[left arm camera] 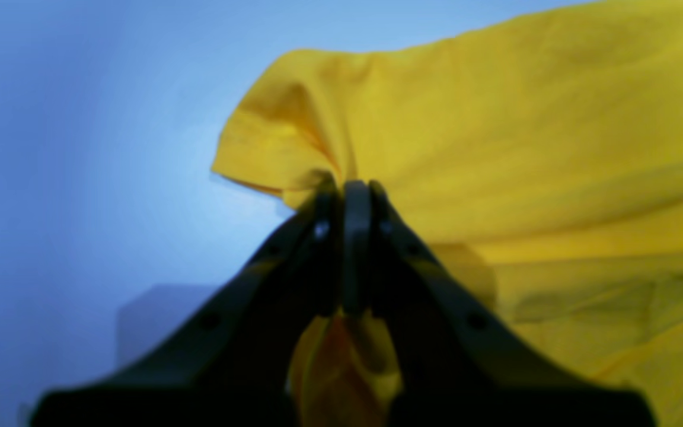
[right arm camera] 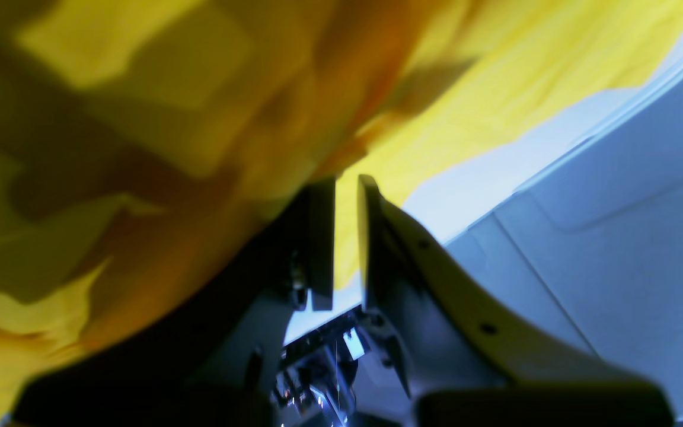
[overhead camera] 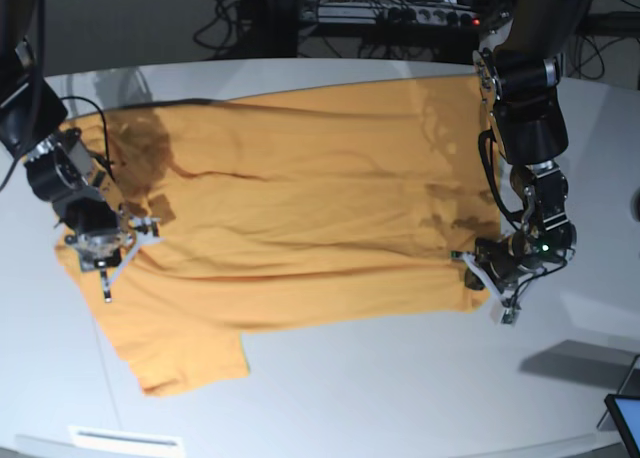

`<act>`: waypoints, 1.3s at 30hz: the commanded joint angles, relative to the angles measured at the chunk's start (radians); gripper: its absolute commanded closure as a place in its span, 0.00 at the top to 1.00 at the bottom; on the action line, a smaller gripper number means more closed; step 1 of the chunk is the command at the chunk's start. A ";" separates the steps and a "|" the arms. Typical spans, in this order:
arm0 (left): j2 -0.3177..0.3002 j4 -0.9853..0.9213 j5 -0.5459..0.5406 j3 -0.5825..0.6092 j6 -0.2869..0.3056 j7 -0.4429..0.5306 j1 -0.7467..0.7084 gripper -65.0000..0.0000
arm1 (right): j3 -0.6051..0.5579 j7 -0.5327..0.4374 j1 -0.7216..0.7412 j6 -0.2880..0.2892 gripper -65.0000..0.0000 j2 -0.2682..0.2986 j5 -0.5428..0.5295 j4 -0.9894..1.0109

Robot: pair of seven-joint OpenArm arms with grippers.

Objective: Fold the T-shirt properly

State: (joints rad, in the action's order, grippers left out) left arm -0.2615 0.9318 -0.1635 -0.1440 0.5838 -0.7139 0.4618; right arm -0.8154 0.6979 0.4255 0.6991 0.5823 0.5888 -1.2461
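Note:
The orange-yellow T-shirt [overhead camera: 300, 188] lies spread across the table, a sleeve pointing toward the front left. My left gripper [left arm camera: 347, 193] is shut on a bunched fold at the shirt's edge [left arm camera: 495, 130]; in the base view it sits at the shirt's right side [overhead camera: 485, 276], low over the table. My right gripper [right arm camera: 346, 237] has its jaws drawn close with yellow cloth [right arm camera: 495, 77] in the narrow gap between them. In the base view it moves above the shirt's left edge [overhead camera: 120, 253]. No lettering shows on the shirt.
The pale grey table [overhead camera: 400, 398] curves away at the back. Cables and a power strip [overhead camera: 420, 13] lie behind its far edge. A white label strip [overhead camera: 125, 440] is at the front left, and a screen corner [overhead camera: 625, 410] at the front right.

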 commanded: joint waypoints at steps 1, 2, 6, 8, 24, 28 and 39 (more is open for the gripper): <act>-0.014 0.016 -0.005 -0.001 0.000 0.006 0.027 0.00 | 0.012 0.024 0.014 -0.001 0.10 0.034 -0.007 -0.030; -0.014 0.022 -0.005 0.001 0.000 0.006 0.027 0.00 | 0.015 0.024 0.013 -0.001 0.10 0.041 -0.023 -0.047; -0.026 0.022 -0.005 0.001 0.000 0.006 0.027 0.00 | 0.136 0.052 0.016 -0.001 0.11 0.048 -0.034 -0.146; -0.026 0.022 -0.005 0.001 0.000 0.006 0.027 0.00 | 0.212 0.042 0.031 -0.001 0.12 0.044 -0.036 -0.159; -0.023 0.125 -0.006 0.053 0.000 -0.039 -0.031 0.00 | 0.235 -0.160 0.264 -0.001 0.53 -0.104 -0.043 0.385; -0.023 0.145 -0.006 0.048 0.000 -0.043 -0.036 0.00 | 0.235 -0.183 0.296 -0.001 0.69 -0.129 -0.043 0.432; -0.026 0.145 -0.006 0.045 0.000 -0.043 -0.048 0.00 | 0.058 -0.215 0.303 -0.001 0.41 -0.141 -0.045 0.564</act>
State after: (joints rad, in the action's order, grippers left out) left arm -0.2745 1.0576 -0.1631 -0.0975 0.5797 -0.7670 0.3904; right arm -0.7593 0.4992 0.7197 0.6868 0.4294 0.5652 -0.6888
